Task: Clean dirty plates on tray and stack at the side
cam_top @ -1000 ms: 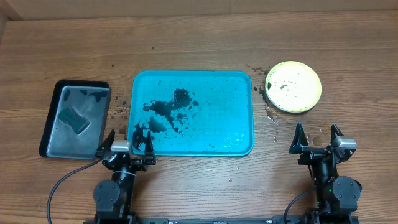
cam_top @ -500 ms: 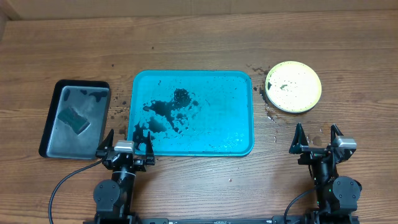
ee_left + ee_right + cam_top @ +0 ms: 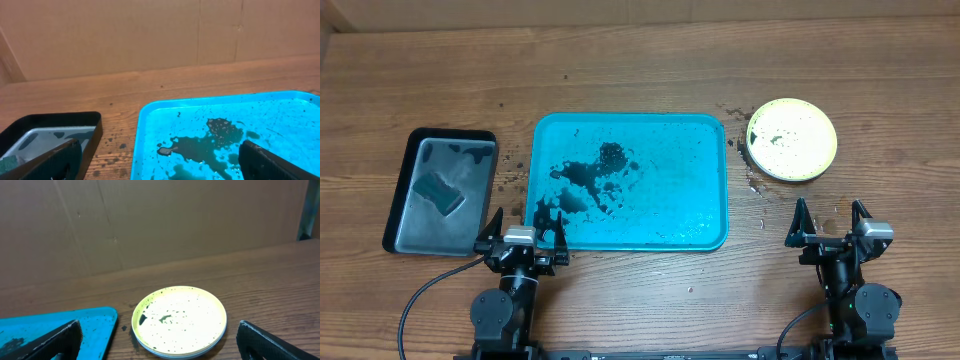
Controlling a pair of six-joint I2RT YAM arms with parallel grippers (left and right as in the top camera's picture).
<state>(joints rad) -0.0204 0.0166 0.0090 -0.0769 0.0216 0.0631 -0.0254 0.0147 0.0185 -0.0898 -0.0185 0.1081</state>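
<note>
**Ana:** What does overhead give you?

**Me:** The large turquoise-blue rectangular plastic tray (image 3: 685, 165) sits mid-table with no plate on it, only a dark puddle (image 3: 588, 176). The small round plastic plate with the yellow-green rim (image 3: 792, 139) lies on the wooden table (image 3: 640, 70), just right of the tray and not touching it. So I judge the stacking is done or nearly so. My left gripper (image 3: 525, 222) and right gripper (image 3: 830, 214) are both at the near edge, fingers apart, holding nothing. Far left is the smaller black tray with grey inside (image 3: 453, 134), with a dark sponge (image 3: 440, 190) in it.

**Ana:** And the left wrist?

**Me:** It shows the turquoise tray's left end and the puddle ahead, with the black tray beside it. No plate appears there.

**Ana:** Right wrist?

**Me:** The plate is straight ahead, and its face is speckled with dark smears. A paler edge shows under its near rim, so I think it tops a stack, though I cannot count the plates. If I want another wipe, the sponge is well apart from the plate, with the whole turquoise tray between them. My left arm would have to fetch it across. Nothing covers the plate, and only dark specks (image 3: 745, 118) dot the table beside it.
</note>
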